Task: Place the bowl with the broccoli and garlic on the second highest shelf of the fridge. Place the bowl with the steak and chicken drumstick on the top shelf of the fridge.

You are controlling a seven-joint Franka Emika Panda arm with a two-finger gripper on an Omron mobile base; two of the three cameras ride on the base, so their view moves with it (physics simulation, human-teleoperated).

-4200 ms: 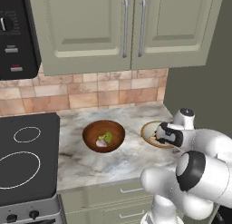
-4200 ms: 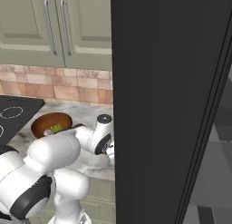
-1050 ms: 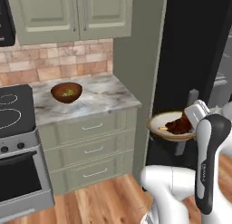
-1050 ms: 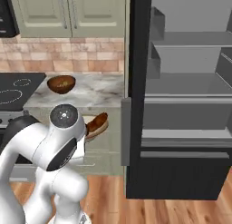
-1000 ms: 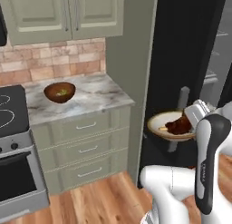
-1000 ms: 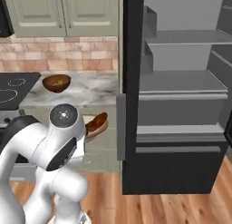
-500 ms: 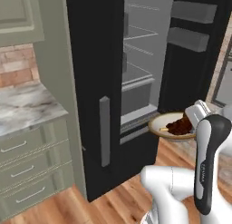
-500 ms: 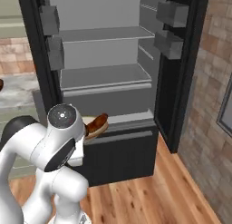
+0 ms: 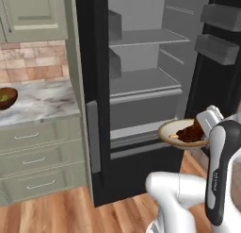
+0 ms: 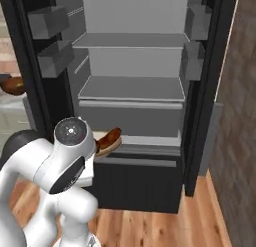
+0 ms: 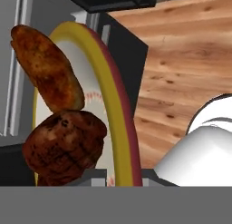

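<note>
gripping bowl [image 9: 181, 134] rim, gripper [image 9: 207, 126] clamped; steak [image 11: 63, 146], chicken drumstick [image 11: 47, 66] inside; fridge [image 10: 132, 66] open

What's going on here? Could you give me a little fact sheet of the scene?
Carried: bowl with steak and chicken drumstick
Gripper: shut on the bowl's rim
Fridge: open, grey shelves bare
Top shelf: well above the bowl
Other bowl: on the marble counter, left of the fridge

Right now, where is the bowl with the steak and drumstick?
The shallow yellow-rimmed bowl hangs at the lower right of the left base view, before the open black fridge, below its grey shelves.
</note>
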